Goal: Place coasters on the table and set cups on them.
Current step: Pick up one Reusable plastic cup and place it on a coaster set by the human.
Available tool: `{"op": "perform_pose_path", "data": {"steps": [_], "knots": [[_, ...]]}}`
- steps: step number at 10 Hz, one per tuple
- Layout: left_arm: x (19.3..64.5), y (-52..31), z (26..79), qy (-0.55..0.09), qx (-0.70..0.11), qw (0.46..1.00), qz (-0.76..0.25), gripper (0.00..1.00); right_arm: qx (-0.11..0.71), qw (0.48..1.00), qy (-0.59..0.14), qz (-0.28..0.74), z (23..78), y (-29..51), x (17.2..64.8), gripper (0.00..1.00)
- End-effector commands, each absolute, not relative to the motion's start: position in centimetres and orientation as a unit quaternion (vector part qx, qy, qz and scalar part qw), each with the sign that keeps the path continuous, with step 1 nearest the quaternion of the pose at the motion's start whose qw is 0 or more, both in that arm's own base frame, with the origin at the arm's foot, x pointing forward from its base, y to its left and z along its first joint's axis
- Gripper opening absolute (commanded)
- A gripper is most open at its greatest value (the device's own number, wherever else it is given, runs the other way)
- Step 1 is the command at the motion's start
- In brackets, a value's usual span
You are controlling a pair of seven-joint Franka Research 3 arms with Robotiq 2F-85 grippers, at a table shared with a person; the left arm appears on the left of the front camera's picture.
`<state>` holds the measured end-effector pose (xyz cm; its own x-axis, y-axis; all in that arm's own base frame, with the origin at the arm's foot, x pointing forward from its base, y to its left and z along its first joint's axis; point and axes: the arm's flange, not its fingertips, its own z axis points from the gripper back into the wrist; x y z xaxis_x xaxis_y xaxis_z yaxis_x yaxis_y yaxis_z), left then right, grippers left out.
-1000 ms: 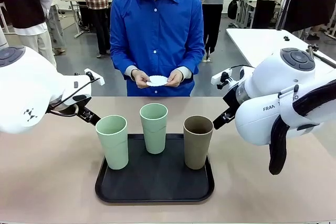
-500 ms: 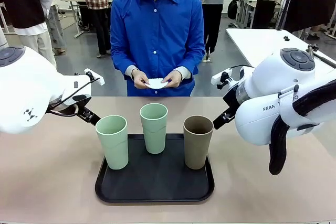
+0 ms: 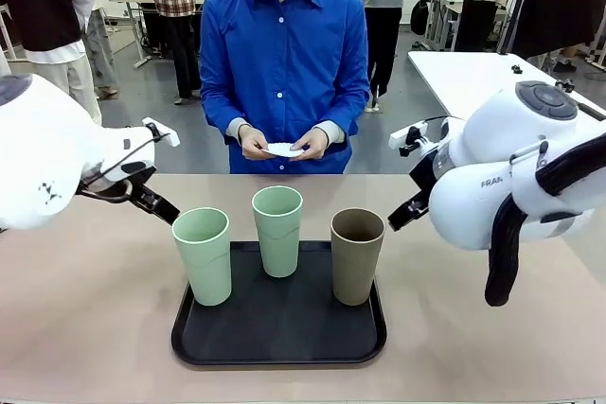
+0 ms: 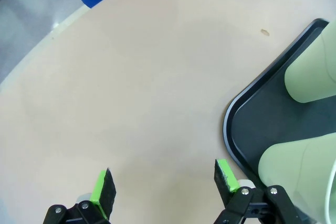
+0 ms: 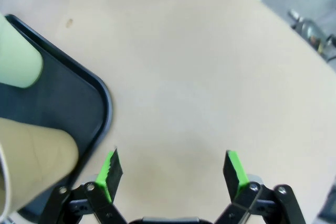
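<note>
White lacy coasters (image 3: pixel 283 149) in person's hands (image 3: pixel 254 142), upper centre of front frame, above far desk (image 3: pixel 85 328) edge; none laid yet. Thin, light, floppy-looking: probably pinch at rim, gently. Three cups (image 3: pixel 277 230) upright on black tray (image 3: pixel 284 347), lower centre; likely light, rigid, matte; grab mid-wall across the taper. Left tool (image 4: pixel 164 178) wide, empty, over bare desk beside tray corner. Right tool (image 5: pixel 173 167) wide, empty, likewise.

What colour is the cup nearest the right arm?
Brown-taupe: the cup shows best in the front view, standing on the black tray.
</note>
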<state>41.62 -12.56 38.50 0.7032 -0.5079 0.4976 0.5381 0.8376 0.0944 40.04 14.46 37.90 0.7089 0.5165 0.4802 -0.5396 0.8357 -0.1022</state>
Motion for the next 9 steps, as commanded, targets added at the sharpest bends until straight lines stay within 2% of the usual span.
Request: {"op": "perform_pose_path", "data": {"steps": [1,2,6,8,9], "knots": [[39.1,-10.7,40.9,-0.242,-0.039,0.922,-0.299,1.00,0.021,0.948,-0.186,0.259,40.4,12.3,37.5,1.00],[37.0,-10.3,42.0,-0.223,-0.058,0.925,-0.301,1.00,0.029,0.952,-0.163,0.256,41.5,11.7,35.1,1.00],[26.6,-9.3,45.2,-0.128,-0.024,0.937,-0.324,1.00,0.008,0.955,-0.115,0.272,43.2,13.2,23.9,1.00],[24.2,-9.1,44.7,-0.098,-0.044,0.940,-0.323,1.00,0.007,0.957,-0.096,0.273,41.6,13.4,21.6,1.00],[31.7,-10.6,48.6,-0.117,-0.034,0.936,-0.330,1.00,0.000,0.954,-0.109,0.278,47.4,15.0,28.8,1.00]]}}
